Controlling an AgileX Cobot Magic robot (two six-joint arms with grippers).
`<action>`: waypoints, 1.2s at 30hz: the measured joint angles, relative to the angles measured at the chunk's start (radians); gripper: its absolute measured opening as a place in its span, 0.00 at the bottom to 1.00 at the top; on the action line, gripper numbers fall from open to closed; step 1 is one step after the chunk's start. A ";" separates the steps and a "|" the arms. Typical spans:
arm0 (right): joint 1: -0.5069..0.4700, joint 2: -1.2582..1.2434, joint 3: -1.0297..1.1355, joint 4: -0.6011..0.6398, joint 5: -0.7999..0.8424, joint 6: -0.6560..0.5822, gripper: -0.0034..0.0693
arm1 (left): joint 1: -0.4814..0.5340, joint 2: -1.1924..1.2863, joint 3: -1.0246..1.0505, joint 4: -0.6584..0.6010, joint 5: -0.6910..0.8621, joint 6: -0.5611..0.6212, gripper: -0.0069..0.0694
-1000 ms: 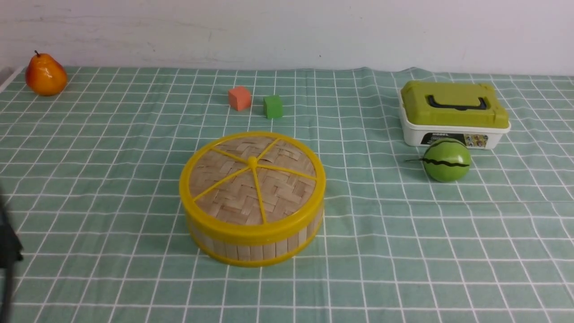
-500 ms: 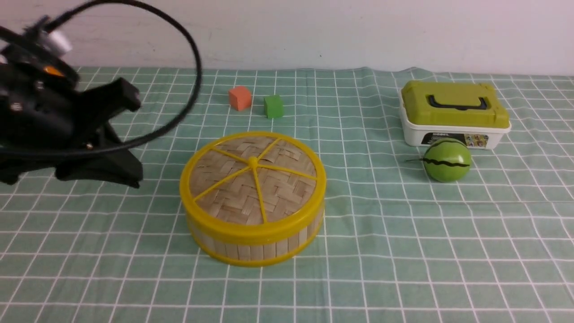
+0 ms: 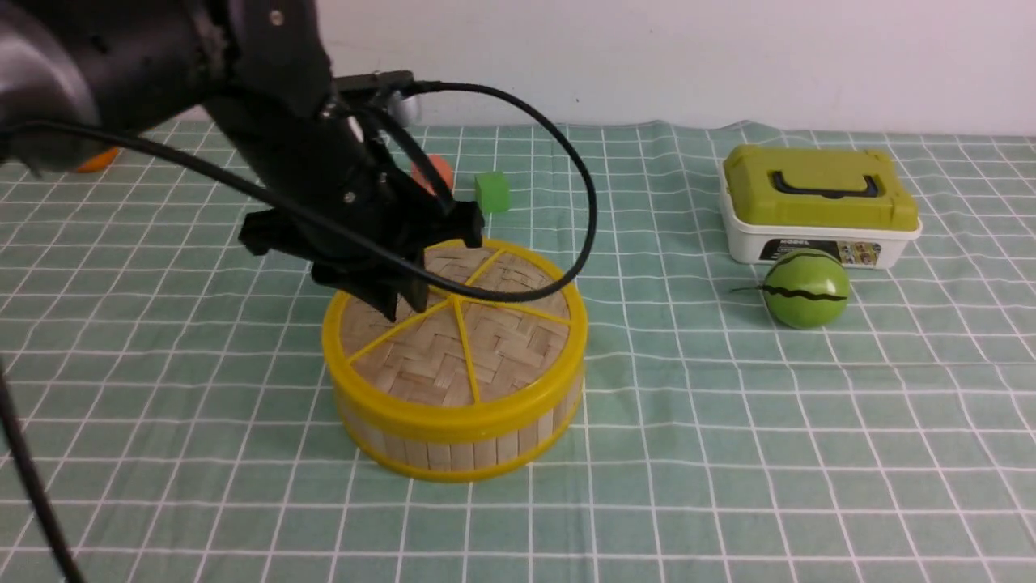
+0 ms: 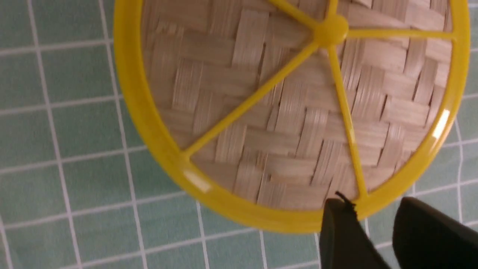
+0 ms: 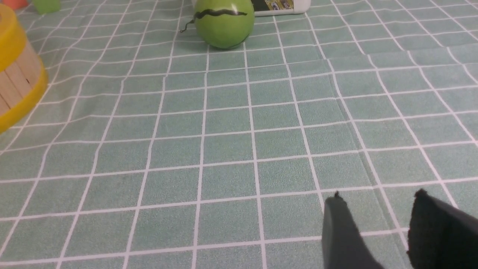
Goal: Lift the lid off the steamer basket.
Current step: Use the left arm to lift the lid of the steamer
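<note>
The lid [image 3: 453, 344], woven tan bamboo with a yellow rim and spokes, sits on the steamer basket [image 3: 461, 449] in the middle of the checked cloth. My left gripper [image 3: 402, 306] hangs just above the lid's left part, left of the centre knob, open and holding nothing. In the left wrist view the lid [image 4: 283, 112] fills about half the frame and the open left gripper [image 4: 373, 203] shows at its rim, one fingertip [image 4: 338, 209] over the yellow edge. My right gripper [image 5: 377, 196] is open and empty over bare cloth; it is out of the front view. The basket's wall [image 5: 15, 78] shows in the right wrist view.
A white box with an olive-green top [image 3: 817, 202] stands at the back right, a green striped ball [image 3: 807, 289] in front of it. A green cube [image 3: 492, 192] and a partly hidden orange cube [image 3: 441, 170] lie behind the basket. The left arm's cable [image 3: 583, 210] loops over the lid.
My left arm has swung in from the left edge to above the lid. The lid and basket have not moved.
</note>
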 joint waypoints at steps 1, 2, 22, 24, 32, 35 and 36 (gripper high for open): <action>0.000 0.000 0.000 0.000 0.000 0.000 0.38 | -0.008 0.044 -0.045 0.019 -0.002 0.003 0.45; 0.000 0.000 0.000 0.000 0.000 0.000 0.38 | -0.008 0.049 -0.050 0.021 -0.002 0.003 0.46; 0.000 0.000 0.000 0.000 0.000 0.000 0.38 | -0.015 0.307 -0.247 0.118 -0.026 0.113 0.58; 0.000 0.000 0.000 0.000 0.000 0.000 0.38 | -0.015 0.311 -0.250 0.118 -0.031 0.113 0.58; 0.000 0.000 0.000 0.000 0.000 0.000 0.38 | -0.015 0.321 -0.258 0.120 -0.039 0.113 0.49; 0.000 0.000 0.000 0.000 0.000 0.000 0.38 | -0.015 0.321 -0.258 0.120 -0.037 0.113 0.42; 0.000 0.000 0.000 0.000 0.000 0.000 0.38 | -0.015 0.321 -0.258 0.119 -0.035 0.113 0.38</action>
